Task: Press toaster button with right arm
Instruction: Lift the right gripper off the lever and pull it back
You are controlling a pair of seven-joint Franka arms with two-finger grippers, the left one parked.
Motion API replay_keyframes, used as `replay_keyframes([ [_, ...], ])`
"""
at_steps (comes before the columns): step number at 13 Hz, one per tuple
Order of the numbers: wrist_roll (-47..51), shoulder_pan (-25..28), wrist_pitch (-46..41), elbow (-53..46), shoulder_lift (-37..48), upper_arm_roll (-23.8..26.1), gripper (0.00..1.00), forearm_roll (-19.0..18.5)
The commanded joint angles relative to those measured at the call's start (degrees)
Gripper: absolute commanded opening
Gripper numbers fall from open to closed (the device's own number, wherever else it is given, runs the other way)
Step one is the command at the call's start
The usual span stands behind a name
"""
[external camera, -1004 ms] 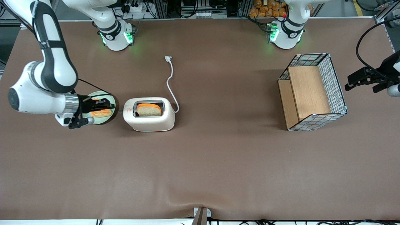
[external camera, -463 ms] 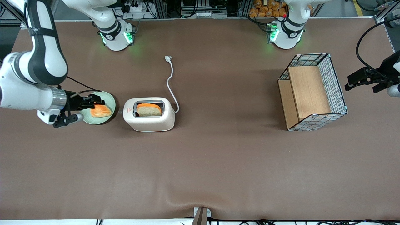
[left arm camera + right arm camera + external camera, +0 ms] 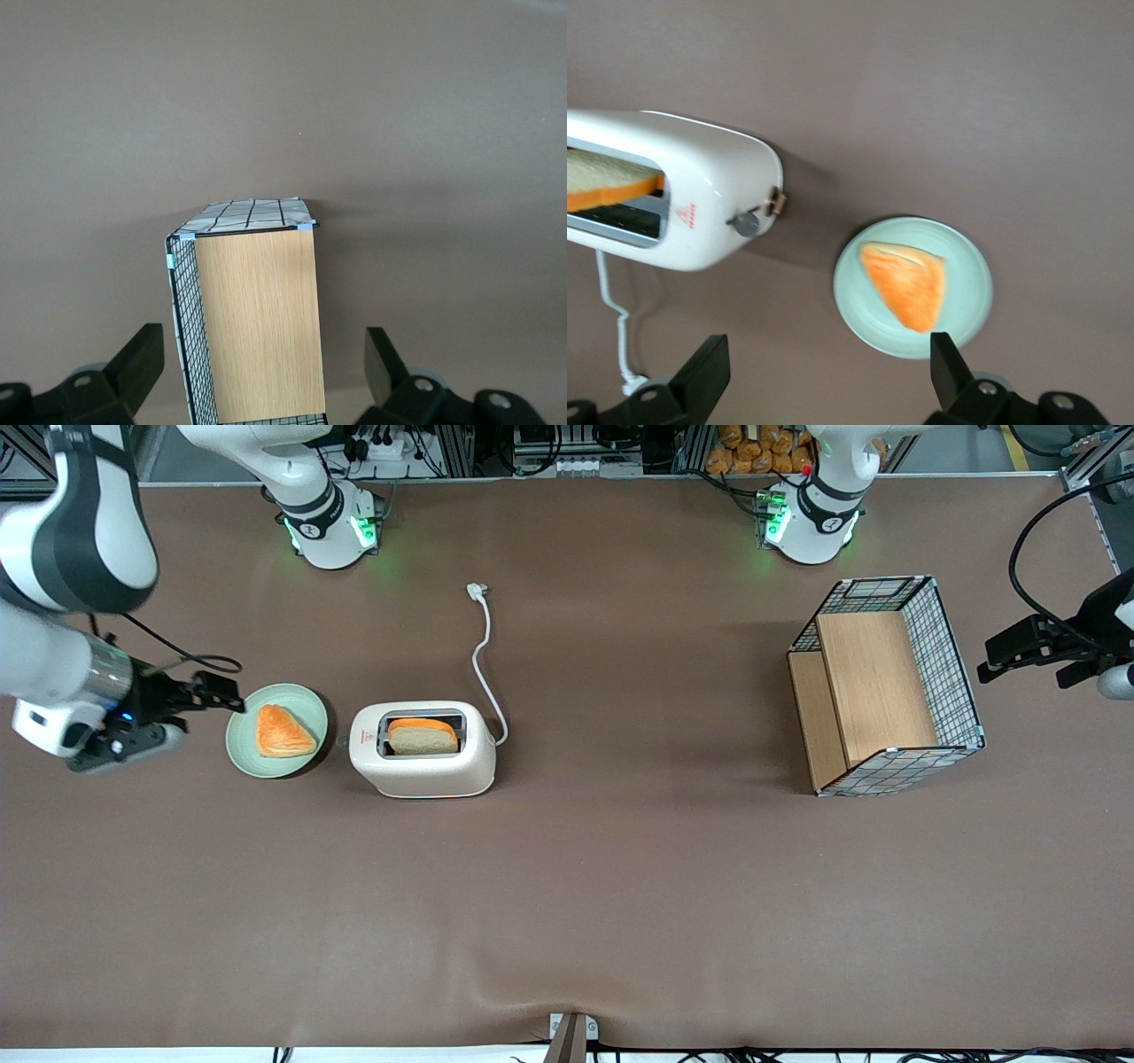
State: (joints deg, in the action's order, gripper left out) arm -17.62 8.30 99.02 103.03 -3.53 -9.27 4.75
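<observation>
The right arm's gripper [image 3: 215, 693], fingers spread and empty, hovers at the plate's [image 3: 244, 742] ten o'clock edge, while the toaster [image 3: 422, 750] sits just beside the plate, button [image 3: 747, 223] facing it.

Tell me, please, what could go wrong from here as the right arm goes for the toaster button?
The end effector, fingers open, sits beside the plate toward the working arm's end, so the plate with its pastry lies between it and the toaster; a low approach could knock them. The button is a small knob next to a brown lever, so the open fingers might straddle it or hit the lever. A push could also slide the toaster, which looks light.
</observation>
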Motion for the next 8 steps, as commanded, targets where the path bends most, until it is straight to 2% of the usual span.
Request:
replay_keyframes([
  [1, 5.0, -0.3, -7.5, -4.4, 3.2, 0.1, 1.0, -4.3],
  [3, 5.4, -2.4, -13.0, -9.9, 3.2, 0.0, 1.0, -5.2],
  [8, 6.8, -6.8, -19.3, -18.2, 3.0, 1.6, 1.0, -4.8],
])
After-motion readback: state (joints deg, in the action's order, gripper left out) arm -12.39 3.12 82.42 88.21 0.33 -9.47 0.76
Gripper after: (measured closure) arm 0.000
